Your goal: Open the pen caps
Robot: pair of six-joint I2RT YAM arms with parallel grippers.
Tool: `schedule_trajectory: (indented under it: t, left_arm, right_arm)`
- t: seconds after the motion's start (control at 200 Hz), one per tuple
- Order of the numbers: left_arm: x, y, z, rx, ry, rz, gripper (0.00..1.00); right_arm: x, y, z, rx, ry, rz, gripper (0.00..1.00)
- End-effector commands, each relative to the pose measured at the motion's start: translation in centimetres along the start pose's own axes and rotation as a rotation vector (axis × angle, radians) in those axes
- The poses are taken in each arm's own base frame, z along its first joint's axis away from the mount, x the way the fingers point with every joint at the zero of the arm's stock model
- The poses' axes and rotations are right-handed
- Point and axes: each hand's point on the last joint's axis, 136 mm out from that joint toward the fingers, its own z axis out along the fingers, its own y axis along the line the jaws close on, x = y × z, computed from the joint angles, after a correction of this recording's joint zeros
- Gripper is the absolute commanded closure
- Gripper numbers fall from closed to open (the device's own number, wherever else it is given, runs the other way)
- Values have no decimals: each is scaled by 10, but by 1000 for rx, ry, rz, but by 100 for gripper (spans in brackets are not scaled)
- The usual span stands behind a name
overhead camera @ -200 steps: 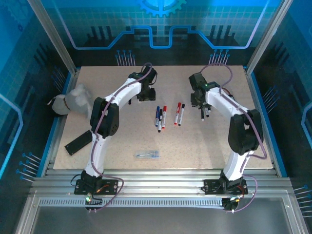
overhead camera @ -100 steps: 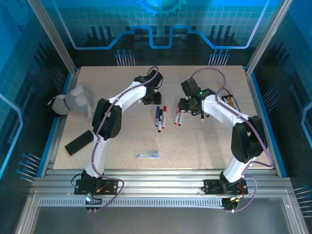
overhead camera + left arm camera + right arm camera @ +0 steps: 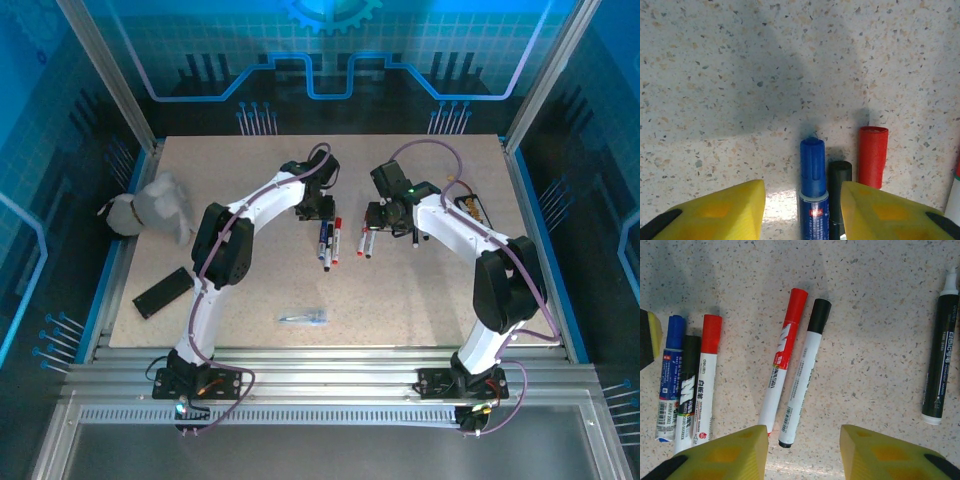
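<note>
The blue pen (image 3: 813, 190) and black pen (image 3: 839, 175) run off the left wrist view's bottom edge, barrels mostly unseen.

Both arms are stretching forward from their bases, elbows out, wrists angling in toward each other. The left gripper (image 3: 318, 207) is pointing down, its yellow fingers (image 3: 725, 210) sitting parted with nothing clamped. The right gripper (image 3: 374, 216) is doing the same (roughly a mirror pose), jaws standing apart and gripping nothing. The two grippers are hanging near each other, not touching.
</note>
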Motion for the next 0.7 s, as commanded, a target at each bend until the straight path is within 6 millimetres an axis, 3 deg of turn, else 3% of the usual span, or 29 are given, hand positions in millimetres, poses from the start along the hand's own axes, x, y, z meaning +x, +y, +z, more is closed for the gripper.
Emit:
schedule_trajectory:
  t: [0.0, 0.695]
  left_arm:
    - [14, 0, 18, -3, 50, -11, 56]
    - [20, 7, 49, -48, 98, -10, 62]
  right_arm:
    - [2, 5, 5, -11, 11, 11, 57]
    - [6, 10, 11, -41, 22, 14, 59]
